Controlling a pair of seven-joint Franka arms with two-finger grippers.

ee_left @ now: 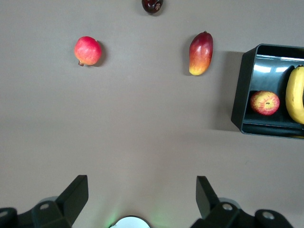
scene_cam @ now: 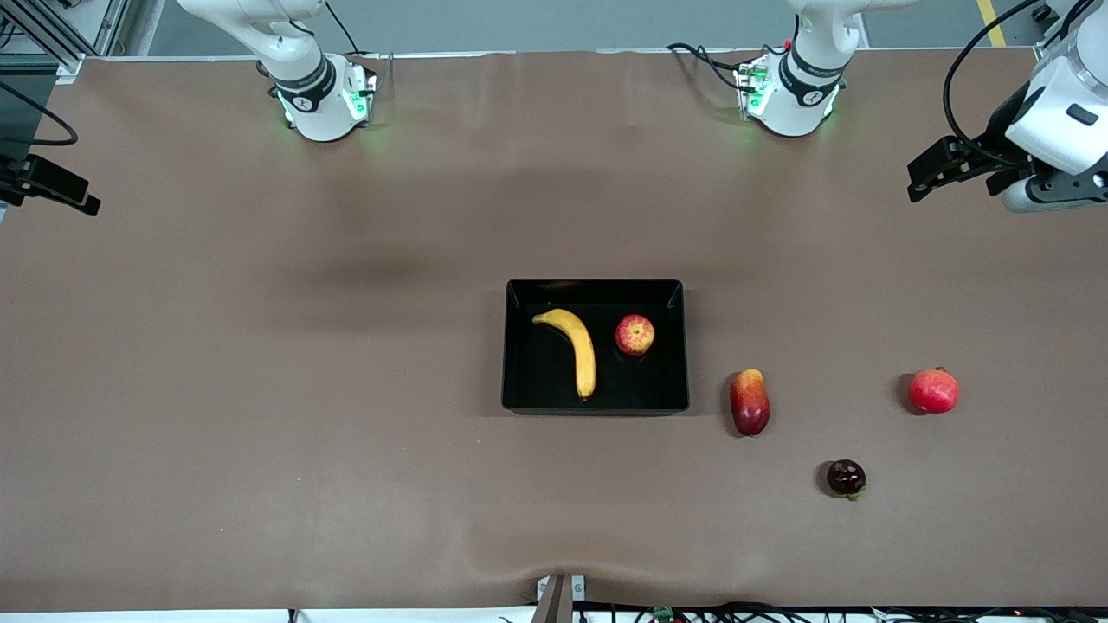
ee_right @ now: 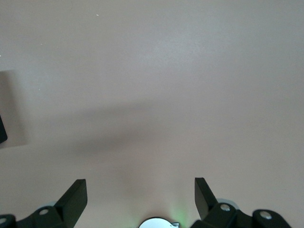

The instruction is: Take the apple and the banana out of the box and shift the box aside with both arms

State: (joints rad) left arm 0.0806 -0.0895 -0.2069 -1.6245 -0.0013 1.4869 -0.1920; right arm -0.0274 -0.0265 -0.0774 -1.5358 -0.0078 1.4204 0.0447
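The black box (scene_cam: 595,404) sits in the middle of the table. The yellow banana (scene_cam: 578,346) and the small red apple with yellow streaks (scene_cam: 634,334) lie inside it, side by side and apart. The left wrist view also shows the box (ee_left: 241,95), the apple (ee_left: 265,102) and part of the banana (ee_left: 294,95). My left gripper (scene_cam: 952,169) (ee_left: 142,183) is open and empty, up over the left arm's end of the table. My right gripper (scene_cam: 74,195) (ee_right: 141,184) is open and empty over the right arm's end, above bare table.
An oblong red-yellow mango-like fruit (scene_cam: 750,401) (ee_left: 201,53) lies beside the box toward the left arm's end. A plain red round fruit (scene_cam: 933,390) (ee_left: 88,50) lies farther that way. A dark purple fruit (scene_cam: 846,478) (ee_left: 152,4) lies nearer the front camera.
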